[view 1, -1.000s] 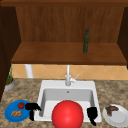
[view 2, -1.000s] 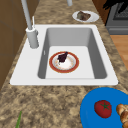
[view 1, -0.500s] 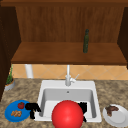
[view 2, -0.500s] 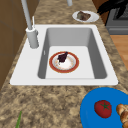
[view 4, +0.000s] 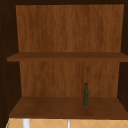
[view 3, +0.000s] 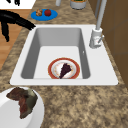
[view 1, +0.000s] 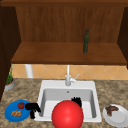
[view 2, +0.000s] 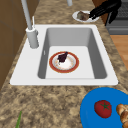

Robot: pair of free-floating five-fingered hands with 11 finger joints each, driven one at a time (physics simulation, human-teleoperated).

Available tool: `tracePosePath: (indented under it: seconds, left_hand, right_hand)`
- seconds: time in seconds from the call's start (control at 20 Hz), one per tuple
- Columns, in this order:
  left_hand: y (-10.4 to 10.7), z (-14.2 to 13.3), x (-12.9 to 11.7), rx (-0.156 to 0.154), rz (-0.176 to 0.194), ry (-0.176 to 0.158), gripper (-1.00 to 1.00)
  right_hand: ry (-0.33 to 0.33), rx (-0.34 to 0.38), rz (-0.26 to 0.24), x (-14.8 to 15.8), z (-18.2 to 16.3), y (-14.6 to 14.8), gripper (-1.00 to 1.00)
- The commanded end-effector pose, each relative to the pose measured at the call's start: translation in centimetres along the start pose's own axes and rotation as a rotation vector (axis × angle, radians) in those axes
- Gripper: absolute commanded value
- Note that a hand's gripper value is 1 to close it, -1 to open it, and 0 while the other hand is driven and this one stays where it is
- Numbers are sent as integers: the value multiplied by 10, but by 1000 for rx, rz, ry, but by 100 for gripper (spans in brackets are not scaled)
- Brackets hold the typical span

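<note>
Left robot hand [view 1: 32, 108], relaxed, beside blue plate [view 1: 10, 115]

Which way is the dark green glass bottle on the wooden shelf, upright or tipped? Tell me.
Upright. The dark green glass bottle stands on its base on the lower wooden shelf, neck pointing straight up, in both the upper and front views.

- Black left robot hand [view 1: 32, 107]
- Round blue plate [view 1: 10, 113]
- Red tomato [view 1: 21, 105]
- White sink [view 1: 67, 86]
- Speckled brown stone bench [view 1: 25, 87]
- Dark green glass bottle [view 1: 86, 41]

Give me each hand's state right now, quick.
Left hand: open, fingers straight, holding nothing, beside the blue plate.
Right hand: open, holding nothing; whether it is near the white plate cannot be told.
</note>
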Motion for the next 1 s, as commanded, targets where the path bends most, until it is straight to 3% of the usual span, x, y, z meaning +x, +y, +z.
tracePosePath:
  seconds: [0.0, 0.15, 0.25, 0.35, 0.55, 0.95]
  left_hand:
    - [0, 0, 0, 0, 0, 0, 0]
    - [0, 0, 0, 0, 0, 0, 0]
    - [0, 0, 0, 1, -1, 1, 0]
    - [0, 0, 0, 1, -1, 1, 0]
    - [0, 0, 0, 1, -1, 1, 0]
    - [0, 0, 0, 1, -2, 1, 0]
  right_hand:
    - [-67, -60, -18, 0, -15, 12, -100]
    - [-103, -79, -50, -4, -30, 30, -100]
    - [-107, -100, -41, -3, -47, 30, -100]
    - [-96, -68, -14, 0, -70, 38, -100]
    - [-89, -67, -34, 6, -109, 60, -100]
    - [-112, 57, -98, 5, -170, 86, -100]
